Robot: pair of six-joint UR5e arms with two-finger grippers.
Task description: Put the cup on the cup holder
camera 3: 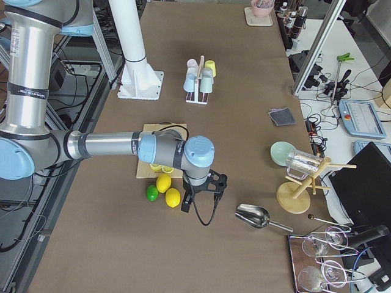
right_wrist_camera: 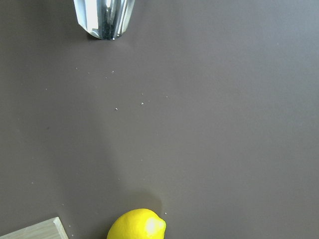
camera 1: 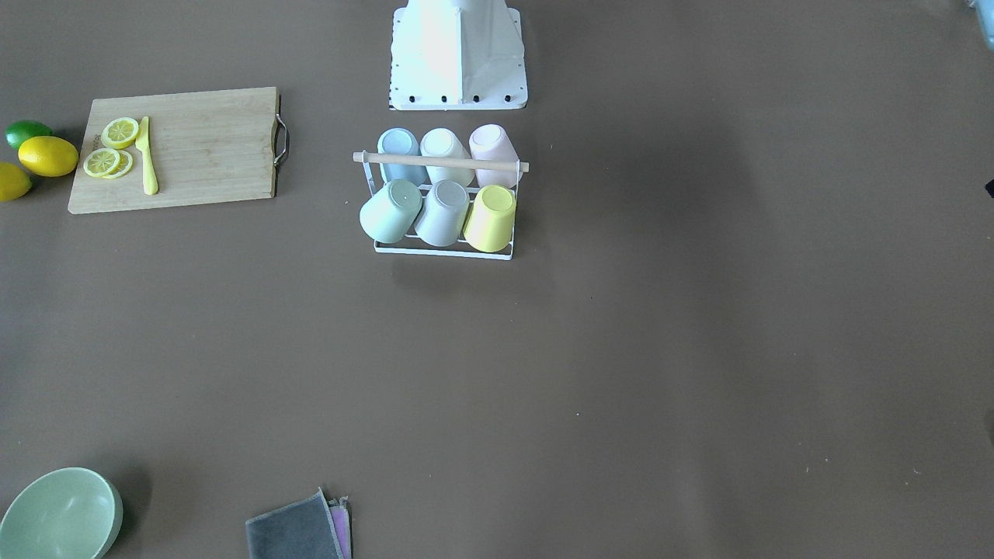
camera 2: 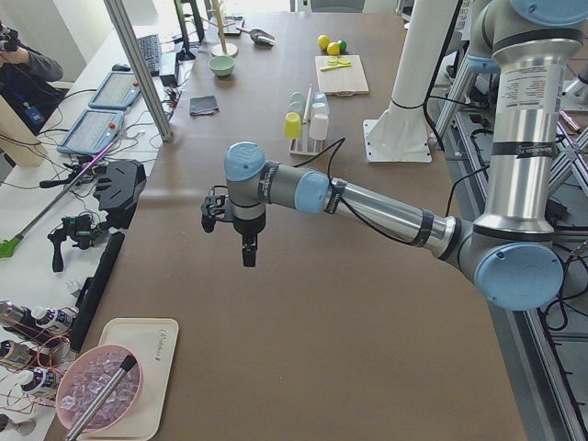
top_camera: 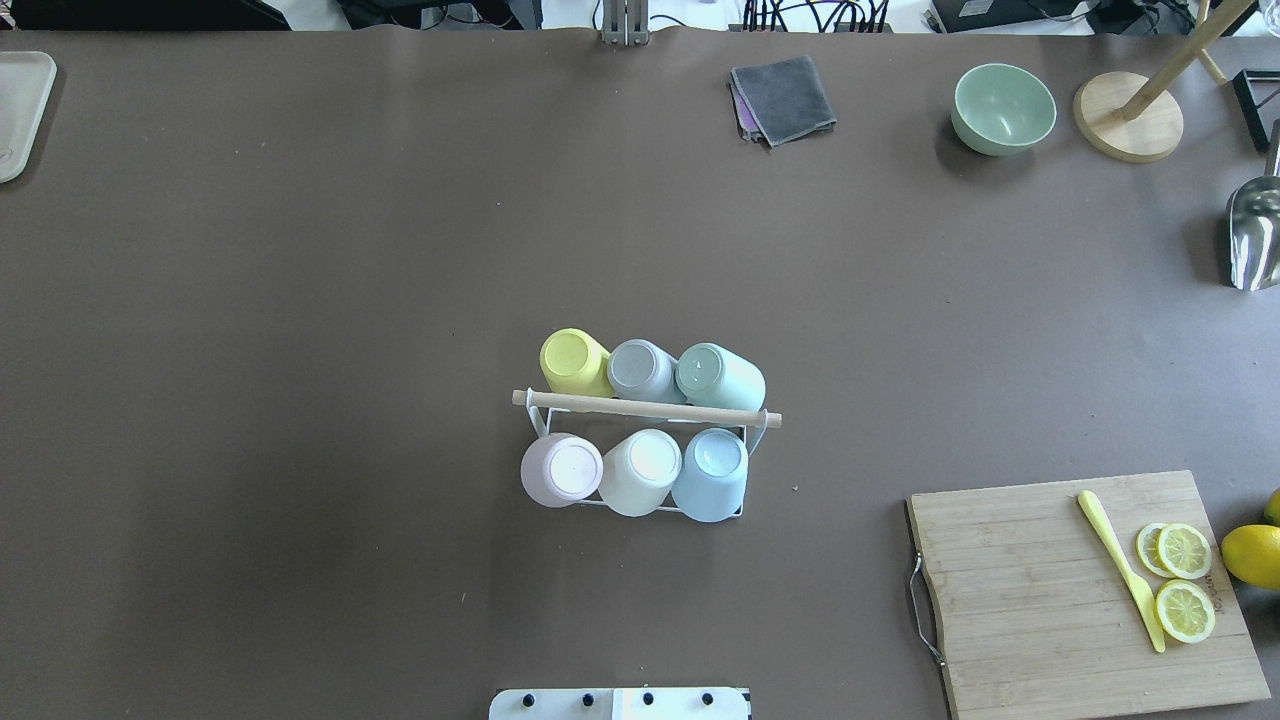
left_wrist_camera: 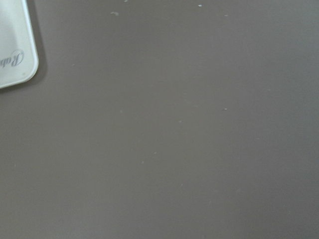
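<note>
The cup holder (camera 1: 440,161), a white wire rack with a wooden rod handle, stands mid-table near the robot's base; it also shows in the overhead view (top_camera: 645,407). Six cups sit upside down on its pegs: yellow (top_camera: 572,362), grey (top_camera: 642,370) and green (top_camera: 718,377) in the far row, pink (top_camera: 562,470), white (top_camera: 642,472) and blue (top_camera: 712,475) in the near row. My left gripper (camera 2: 248,253) hangs over bare table far to the left. My right gripper (camera 3: 186,202) hangs near the lemons far to the right. I cannot tell whether either is open.
A wooden cutting board (top_camera: 1040,600) with lemon slices and a yellow knife (top_camera: 1120,570) lies front right, lemons (top_camera: 1252,555) beside it. A green bowl (top_camera: 1003,108), grey cloth (top_camera: 782,98), metal scoop (top_camera: 1255,235) and wooden stand (top_camera: 1128,128) are at the far right. A white tray (top_camera: 20,110) is far left.
</note>
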